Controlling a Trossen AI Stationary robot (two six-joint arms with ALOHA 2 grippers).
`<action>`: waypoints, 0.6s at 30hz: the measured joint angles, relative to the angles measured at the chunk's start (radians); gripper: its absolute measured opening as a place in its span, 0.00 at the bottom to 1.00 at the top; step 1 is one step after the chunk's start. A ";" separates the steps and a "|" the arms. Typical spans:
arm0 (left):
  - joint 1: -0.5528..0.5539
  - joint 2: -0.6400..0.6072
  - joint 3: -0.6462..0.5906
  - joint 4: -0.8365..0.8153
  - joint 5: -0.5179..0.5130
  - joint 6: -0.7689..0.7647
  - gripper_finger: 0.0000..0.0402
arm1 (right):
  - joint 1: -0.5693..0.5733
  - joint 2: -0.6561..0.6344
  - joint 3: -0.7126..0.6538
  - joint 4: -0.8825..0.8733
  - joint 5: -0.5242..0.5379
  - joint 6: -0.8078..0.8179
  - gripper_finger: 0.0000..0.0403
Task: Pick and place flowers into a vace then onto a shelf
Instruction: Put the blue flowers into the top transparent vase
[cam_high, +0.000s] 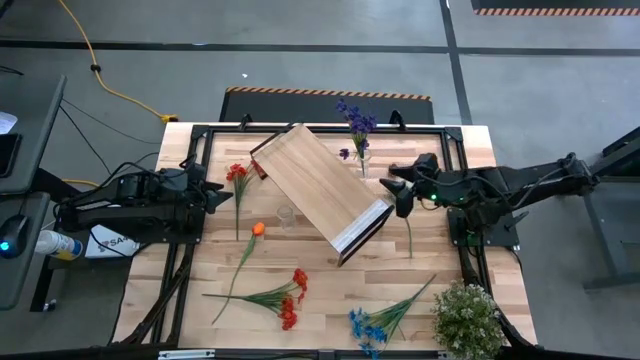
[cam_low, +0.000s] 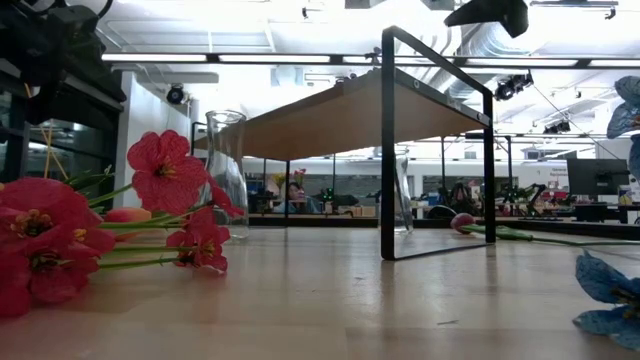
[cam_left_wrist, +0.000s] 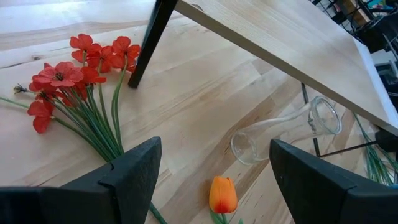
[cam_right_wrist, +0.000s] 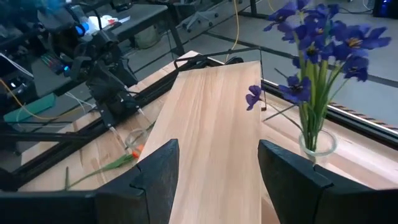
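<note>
I see both grippers empty, jaws apart: left gripper (cam_high: 222, 196) near red flowers (cam_high: 237, 173), right gripper (cam_high: 396, 188) beside the shelf (cam_high: 320, 188).

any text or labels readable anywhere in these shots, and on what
"SA": start of a cut-off word on a white label under the left arm in the high view; the rest is hidden.
Nothing reads on the shelf, the vases or the flowers; background screens in the low view are too small to read.
</note>
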 joint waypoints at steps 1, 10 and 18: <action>0.000 0.000 0.000 0.000 0.000 0.000 0.83 | 0.000 -0.013 0.000 -0.007 -0.009 0.000 0.52; 0.000 0.000 0.000 0.000 0.000 0.000 0.83 | 0.000 -0.110 0.000 -0.042 -0.171 -0.026 0.52; 0.000 0.000 0.000 0.000 0.001 0.000 0.83 | 0.000 -0.133 0.000 -0.085 -0.378 -0.155 0.52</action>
